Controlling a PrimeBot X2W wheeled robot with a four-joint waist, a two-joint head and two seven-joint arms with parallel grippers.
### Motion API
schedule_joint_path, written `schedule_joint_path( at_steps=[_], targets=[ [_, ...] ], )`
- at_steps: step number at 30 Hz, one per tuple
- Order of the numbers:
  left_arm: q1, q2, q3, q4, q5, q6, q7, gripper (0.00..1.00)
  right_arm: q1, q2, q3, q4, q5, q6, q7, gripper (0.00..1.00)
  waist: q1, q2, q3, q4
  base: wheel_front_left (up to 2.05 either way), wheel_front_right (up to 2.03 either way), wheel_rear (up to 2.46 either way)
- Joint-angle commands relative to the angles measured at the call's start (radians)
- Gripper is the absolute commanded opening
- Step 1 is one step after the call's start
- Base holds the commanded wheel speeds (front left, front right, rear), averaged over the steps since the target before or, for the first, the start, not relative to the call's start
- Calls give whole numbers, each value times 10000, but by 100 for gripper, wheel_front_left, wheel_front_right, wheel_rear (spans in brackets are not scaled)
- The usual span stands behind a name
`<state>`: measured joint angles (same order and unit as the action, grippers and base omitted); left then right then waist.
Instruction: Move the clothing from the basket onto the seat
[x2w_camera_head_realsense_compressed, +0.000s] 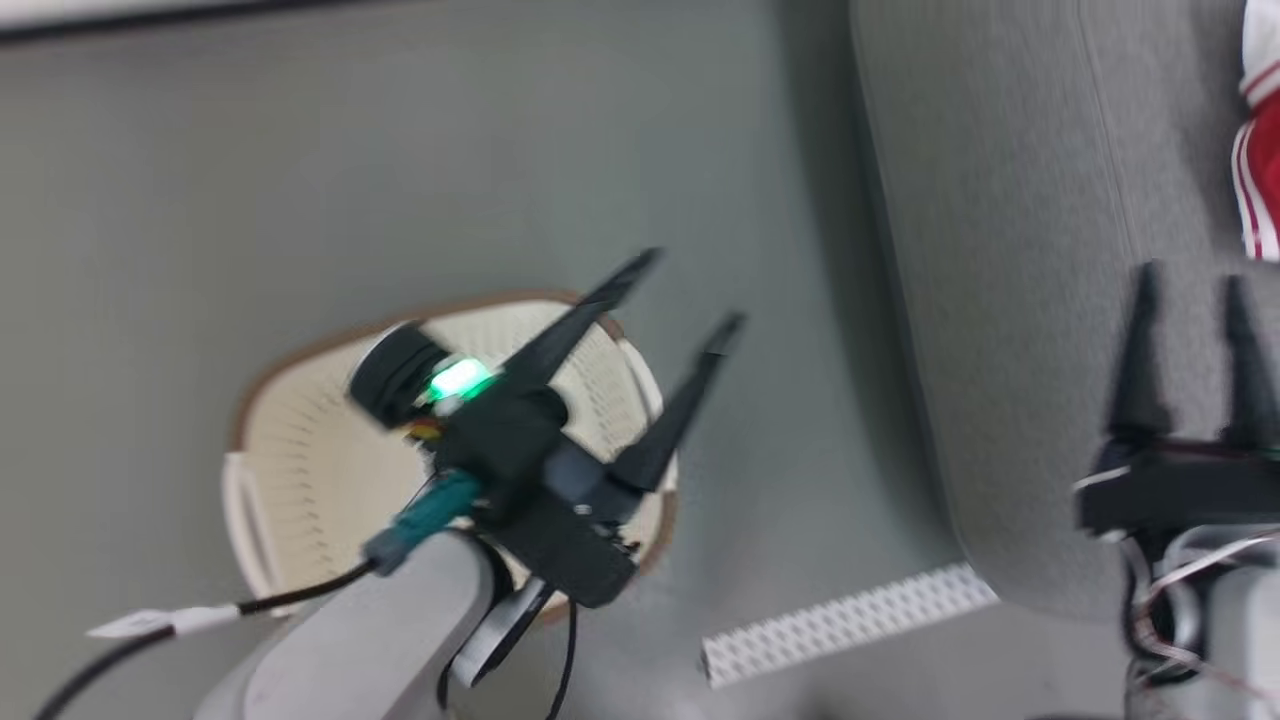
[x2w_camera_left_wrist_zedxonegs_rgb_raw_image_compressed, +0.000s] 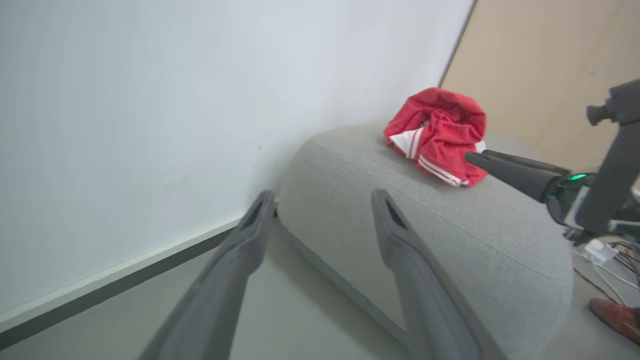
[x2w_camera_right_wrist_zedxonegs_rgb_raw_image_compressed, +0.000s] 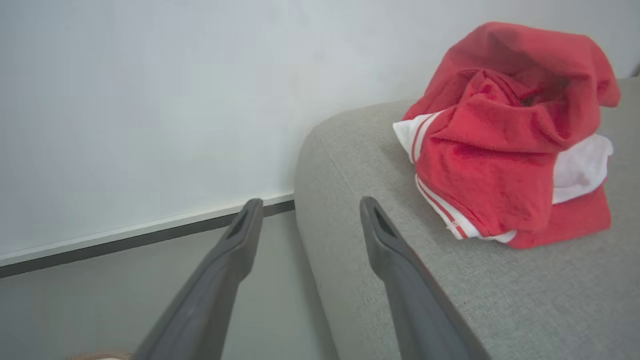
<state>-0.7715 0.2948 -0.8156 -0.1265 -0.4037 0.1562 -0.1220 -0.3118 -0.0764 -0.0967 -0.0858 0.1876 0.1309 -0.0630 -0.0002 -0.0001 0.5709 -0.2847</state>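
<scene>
Though crumpled, soft red clothing (x2w_camera_right_wrist_zedxonegs_rgb_raw_image_compressed: 500, 150) atop rounded, textured grey seat (x2w_camera_right_wrist_zedxonegs_rgb_raw_image_compressed: 500, 300).

Bare seat (x2w_camera_right_wrist_zedxonegs_rgb_raw_image_compressed: 525, 300) around the clothing (x2w_camera_right_wrist_zedxonegs_rgb_raw_image_compressed: 500, 150); wall (x2w_camera_right_wrist_zedxonegs_rgb_raw_image_compressed: 150, 100) at its end; open floor (x2w_camera_head_realsense_compressed: 400, 150) beside the basket (x2w_camera_head_realsense_compressed: 300, 470)

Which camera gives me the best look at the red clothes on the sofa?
The right wrist view: the clothes sit close, sharp and whole on the sofa. The left wrist view shows them smaller and farther off; the head view catches a blurred strip at its right edge.
</scene>
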Motion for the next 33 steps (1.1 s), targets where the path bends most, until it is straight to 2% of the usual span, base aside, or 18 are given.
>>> schedule_joint_path(
  at_steps=[1,5,10,13,15,18,21,28,33],
  targets=[
    [498,-89,169,237,-295,193,-313,100,305,-116,353,-98,-250,-3,-85,100,2,1,-1723,1444,0,0,0],
    [1436,-189,789,908,-866,740,-939,100,714,-442,1496,60,-406,-5,-501,100,2,1,-2630,2103,0,0,0],
    [2741,-44,1464,1461,-1197,1234,-1313,100,1101,-844,2645,954,-807,-5,-1376,100,2,1,-3625,2759,0,0,0],
    [3617,-24,1931,1558,-1412,1343,-1414,100,1388,-832,3123,1511,-849,-5,-1810,100,2,1,-4177,3073,0,0,0],
    [4135,36,2439,1285,-1152,1365,-1446,100,1537,-835,3334,1765,-831,-5,-1963,100,2,1,-4461,3228,0,0,0],
    [5257,-4,3231,919,-570,1281,-1431,100,1789,-719,3466,1767,-668,-5,-2031,100,2,1,-4922,3449,0,0,0],
    [6363,-226,4103,613,-343,940,-1434,100,2368,-651,3427,1540,-720,-5,-2030,100,2,1,-5401,3586,0,0,0],
    [8156,-617,5353,378,806,347,-1435,100,3468,-480,3076,1261,-827,-5,-2021,100,2,1,-6149,3839,0,0,0],
    [8994,-1139,6129,433,1594,37,-1436,100,4098,-482,2860,830,-943,-5,-2020,100,2,1,-6505,3906,0,0,0]
  ],
)
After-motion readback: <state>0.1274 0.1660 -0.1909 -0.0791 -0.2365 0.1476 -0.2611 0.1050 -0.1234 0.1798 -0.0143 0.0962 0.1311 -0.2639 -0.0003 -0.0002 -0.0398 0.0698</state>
